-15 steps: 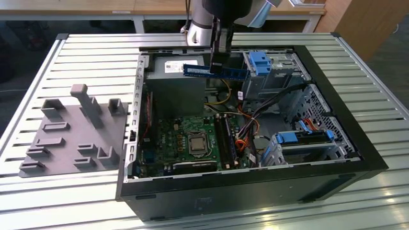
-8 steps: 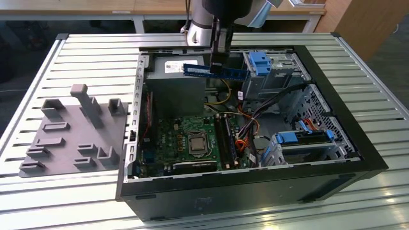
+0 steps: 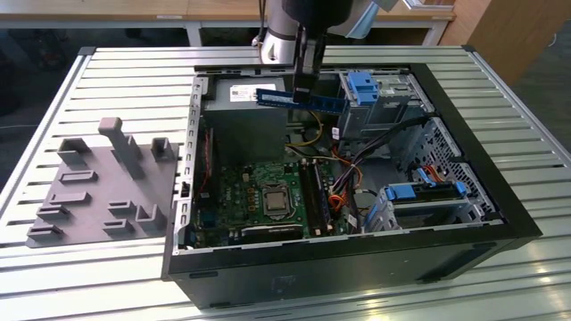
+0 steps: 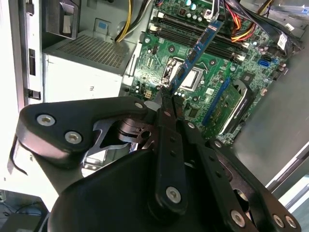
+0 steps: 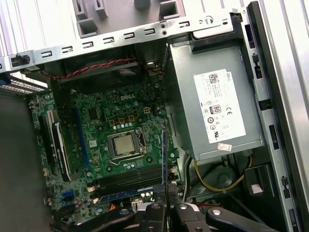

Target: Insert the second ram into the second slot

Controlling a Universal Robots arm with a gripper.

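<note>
My gripper hangs over the open computer case, shut on the second ram. This long blue stick is held level, above the power supply's edge and well above the motherboard. In both wrist views the black fingers pinch the middle of the stick, which shows edge-on as a thin blue line. The dark memory slots run beside the processor socket. The slots lie lower and nearer the case front than the stick. I cannot tell which is the second slot.
A grey power supply fills the case's back corner. Blue-tabbed drive cages and bundled cables sit on the exterior view's right. A grey fixture plate with upright holders lies on the slatted table at the exterior view's left.
</note>
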